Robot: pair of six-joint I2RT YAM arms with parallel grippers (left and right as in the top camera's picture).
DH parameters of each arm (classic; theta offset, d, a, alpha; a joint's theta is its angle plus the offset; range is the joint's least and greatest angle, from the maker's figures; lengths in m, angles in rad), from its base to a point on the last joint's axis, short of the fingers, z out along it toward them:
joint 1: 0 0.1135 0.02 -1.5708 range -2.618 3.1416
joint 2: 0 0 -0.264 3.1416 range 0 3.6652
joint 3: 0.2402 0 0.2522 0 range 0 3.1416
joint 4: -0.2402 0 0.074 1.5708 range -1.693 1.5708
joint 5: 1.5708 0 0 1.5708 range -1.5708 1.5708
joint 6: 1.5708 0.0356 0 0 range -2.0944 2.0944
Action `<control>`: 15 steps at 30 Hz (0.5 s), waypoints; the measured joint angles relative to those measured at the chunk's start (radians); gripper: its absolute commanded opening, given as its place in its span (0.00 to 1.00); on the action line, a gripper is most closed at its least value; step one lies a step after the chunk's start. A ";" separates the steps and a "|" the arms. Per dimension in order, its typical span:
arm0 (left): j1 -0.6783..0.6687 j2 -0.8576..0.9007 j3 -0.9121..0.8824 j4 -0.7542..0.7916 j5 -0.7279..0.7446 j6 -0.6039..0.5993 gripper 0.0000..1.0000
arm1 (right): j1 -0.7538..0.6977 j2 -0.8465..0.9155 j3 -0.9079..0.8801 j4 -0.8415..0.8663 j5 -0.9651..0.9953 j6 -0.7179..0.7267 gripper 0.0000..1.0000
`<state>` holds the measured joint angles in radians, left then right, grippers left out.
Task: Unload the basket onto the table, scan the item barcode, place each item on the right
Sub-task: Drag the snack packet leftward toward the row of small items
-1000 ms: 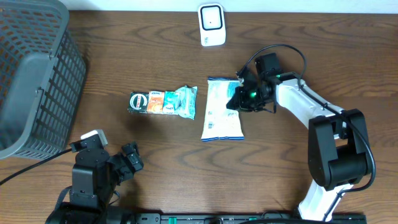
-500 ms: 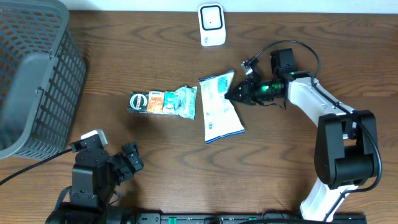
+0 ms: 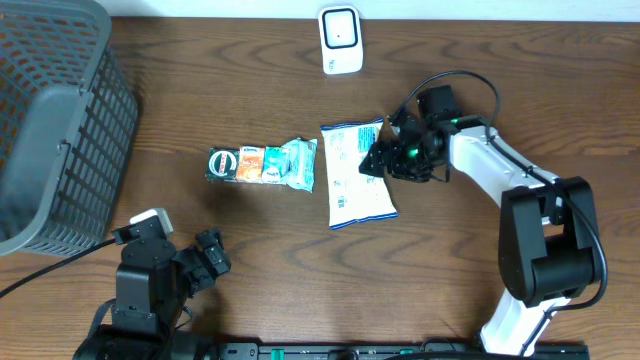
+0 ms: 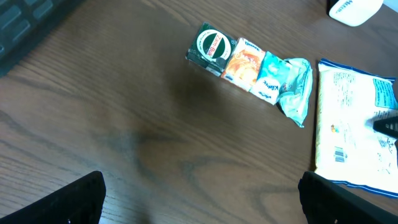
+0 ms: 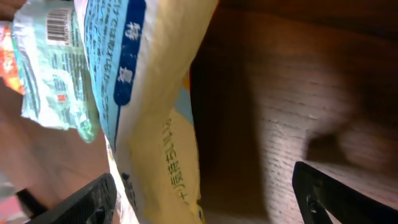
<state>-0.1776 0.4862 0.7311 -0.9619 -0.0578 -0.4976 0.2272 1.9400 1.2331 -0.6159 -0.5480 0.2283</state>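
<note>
The item, a white and blue bag (image 3: 356, 175), lies flat on the table below the white scanner (image 3: 340, 40). My right gripper (image 3: 384, 158) stands open at the bag's upper right edge. In the right wrist view the bag's yellowish edge (image 5: 158, 130) sits between the spread fingers (image 5: 90, 202), touching neither pad. A small barcode (image 4: 339, 154) shows on the bag (image 4: 351, 127) in the left wrist view. My left gripper (image 3: 208, 260) rests open near the front left, with nothing between its fingers (image 4: 68, 202).
A row of small snack packs (image 3: 262, 165) lies just left of the bag; its teal pack (image 5: 53, 68) carries a barcode. A grey mesh basket (image 3: 60, 120) fills the far left. The scanner's corner (image 4: 354, 9) shows in the left wrist view.
My right gripper has opened and let go of the bag. The bag, tilted up half a second ago, now lies flat, in about the same place. The left arm has not moved.
</note>
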 measured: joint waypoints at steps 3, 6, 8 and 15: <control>0.000 0.000 0.000 0.000 0.000 0.000 0.97 | 0.018 0.000 -0.003 0.027 0.020 0.015 0.86; 0.000 0.000 0.000 0.000 0.000 0.000 0.98 | 0.041 0.000 -0.014 0.058 0.031 0.033 0.84; 0.000 0.000 0.000 0.000 0.000 0.000 0.98 | 0.060 0.000 -0.031 0.096 0.038 0.055 0.83; 0.000 0.000 0.000 0.000 0.000 0.000 0.98 | 0.098 0.000 -0.070 0.187 0.044 0.112 0.64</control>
<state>-0.1776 0.4862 0.7311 -0.9619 -0.0578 -0.4973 0.3252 1.9404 1.1633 -0.4286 -0.5037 0.3405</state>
